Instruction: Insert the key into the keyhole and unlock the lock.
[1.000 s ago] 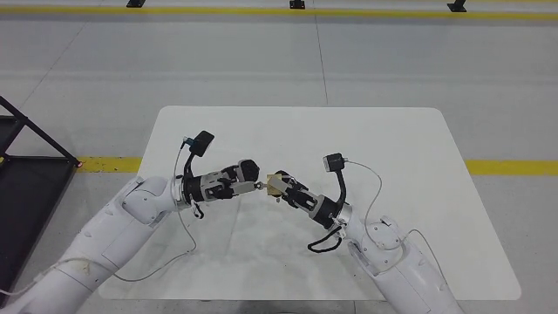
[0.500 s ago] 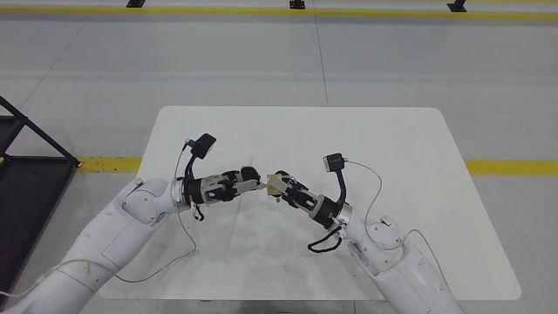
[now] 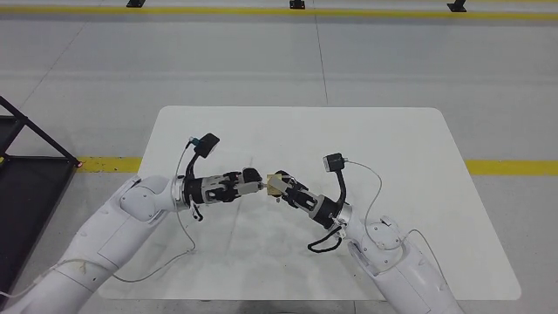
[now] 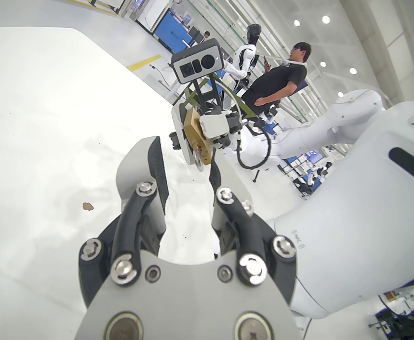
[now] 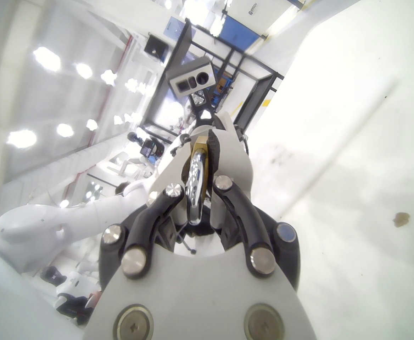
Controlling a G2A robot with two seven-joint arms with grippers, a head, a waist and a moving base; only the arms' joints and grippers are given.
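While the right pincer (image 5: 205, 145) is pressed together on the lock (image 4: 191, 130) and holds it clear of the table (image 3: 392, 139), the left pincer (image 4: 183, 152) faces it with its fingers (image 4: 157, 168) spread and nothing between them. The lock's brass body sits between the right pincer's pads. Its silver shackle (image 5: 195, 178) runs back toward that pincer's palm, and its keyhole end is turned toward the left pincer.

The key (image 4: 197, 158) juts from that end, straight ahead of the left pincer and just beyond its fingertips, touching neither finger. Its blade appears to be seated in the keyhole, though how deep it goes is hard to tell from this angle.

On that reading, insertion looks done and the turning step is next. Whether the shackle has already sprung cannot be told.

The next move calls for the left pincer to advance a little along its own axis until the key's round head lies between its pads. It would then close firmly and rotate about the key's axis while the right pincer keeps the lock square. The head is small and thin, so an off-centre pinch could slip, or could lever the key sideways in the keyhole.
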